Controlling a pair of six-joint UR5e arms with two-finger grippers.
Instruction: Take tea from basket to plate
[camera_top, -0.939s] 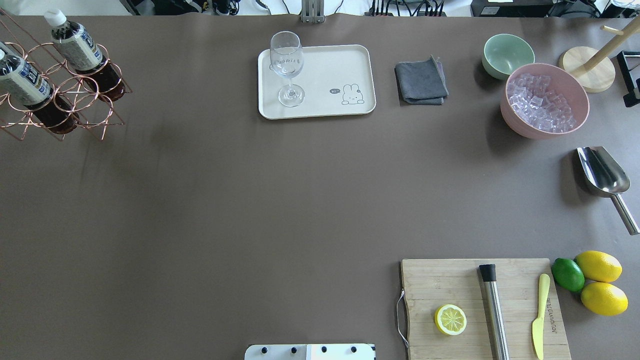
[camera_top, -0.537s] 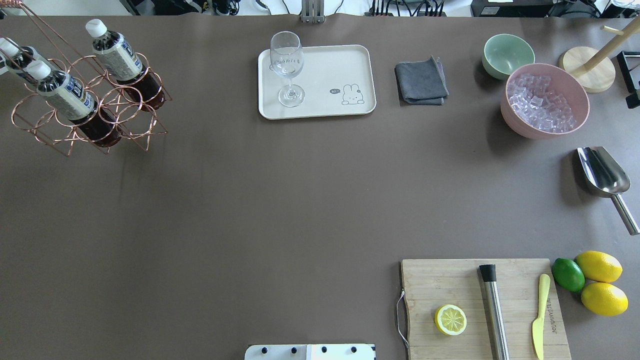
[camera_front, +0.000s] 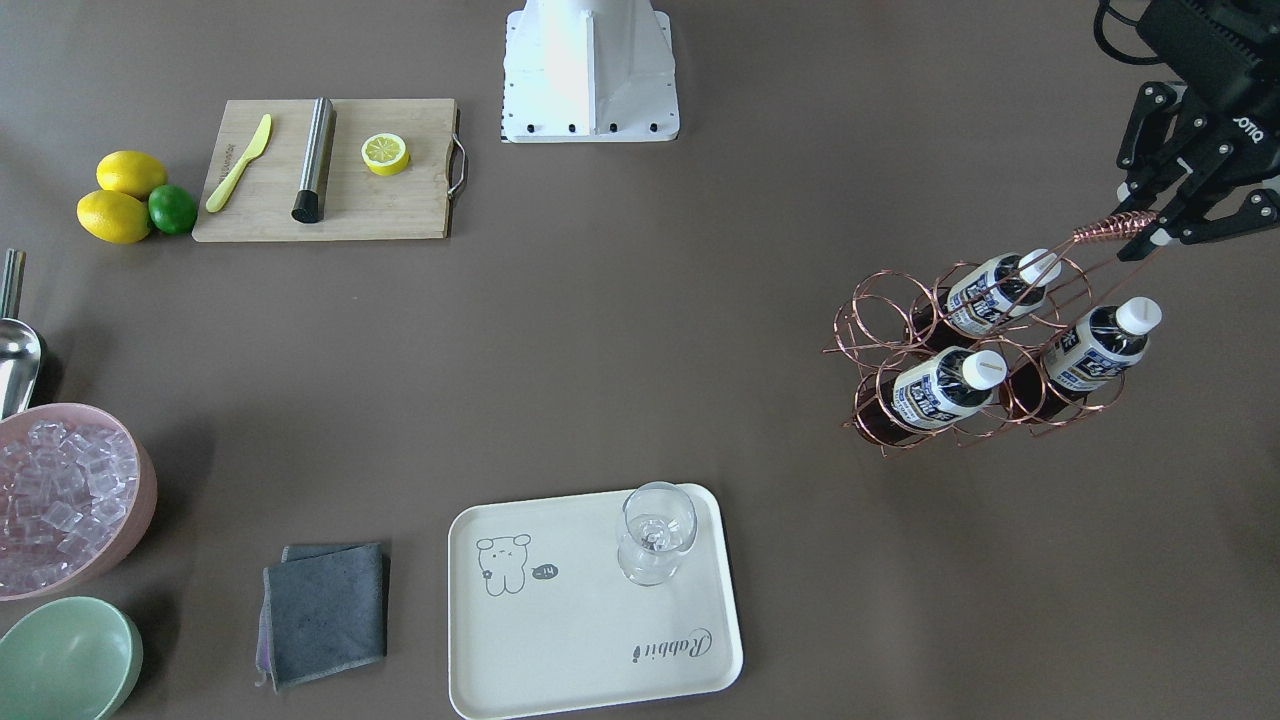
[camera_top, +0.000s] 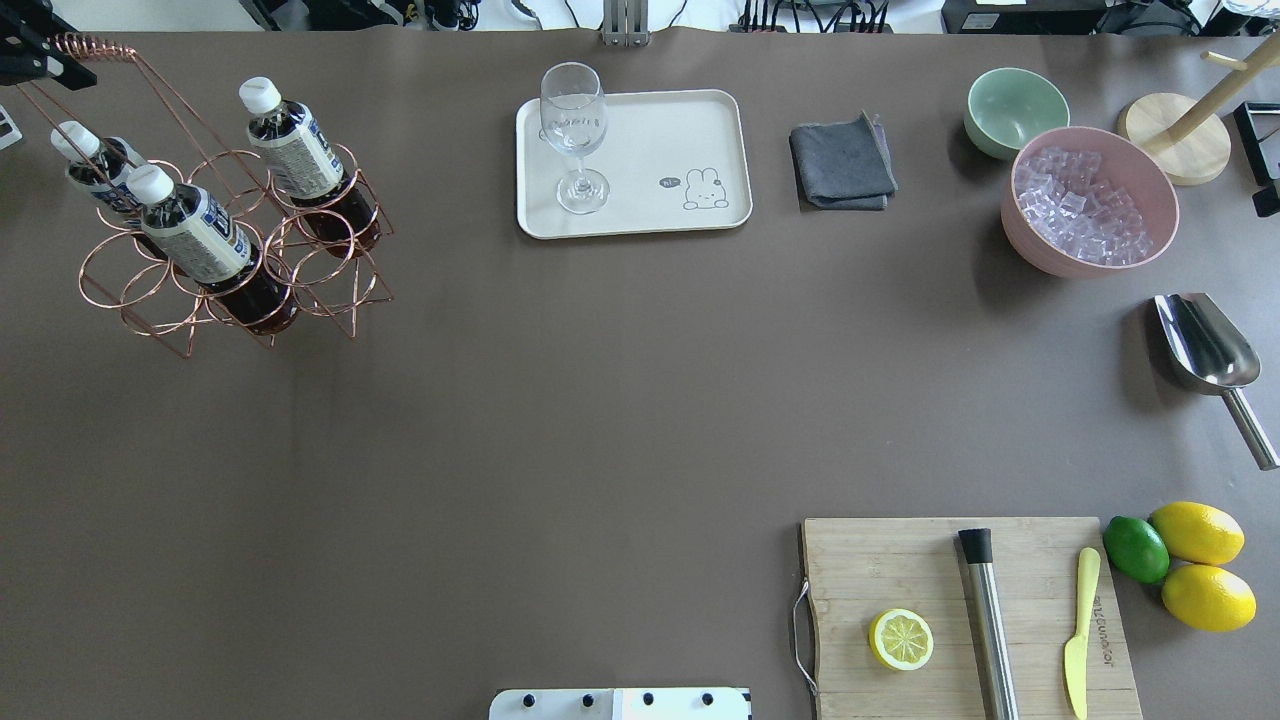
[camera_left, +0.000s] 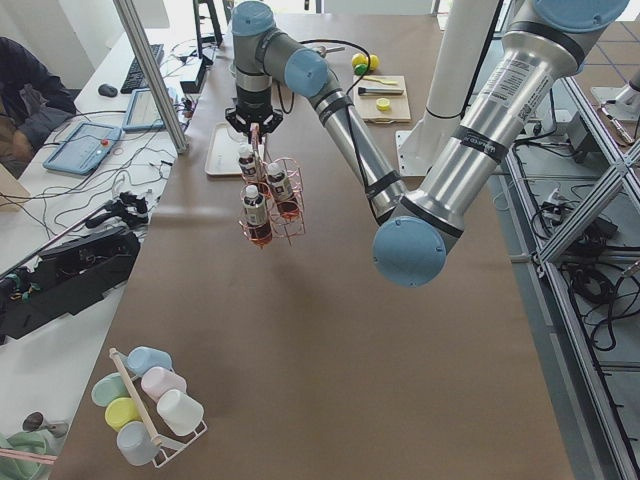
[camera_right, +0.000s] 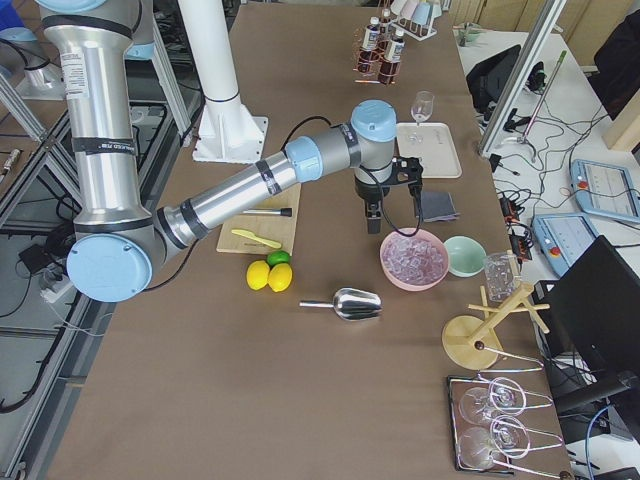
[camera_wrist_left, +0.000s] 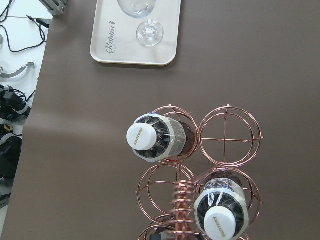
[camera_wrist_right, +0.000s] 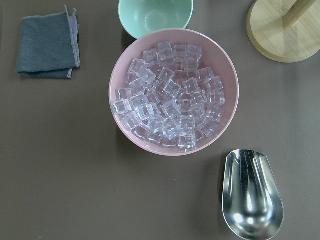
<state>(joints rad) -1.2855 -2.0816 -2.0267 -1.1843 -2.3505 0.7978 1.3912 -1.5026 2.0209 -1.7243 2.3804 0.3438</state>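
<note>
My left gripper is shut on the coiled handle of the copper wire basket, which hangs tilted above the table's left side. Three tea bottles with white caps stand in its rings. In the overhead view the basket and a tea bottle are at the far left. The cream plate lies to their right at the back centre. My right gripper hovers over the pink bowl; it is open.
A wine glass stands on the plate's left part. A grey cloth, green bowl, pink ice bowl and metal scoop are on the right. A cutting board lies front right.
The basket with its bottles has moved right, toward the plate, carried by my left gripper. The third bottle and the handle have come into the overhead view.
</note>
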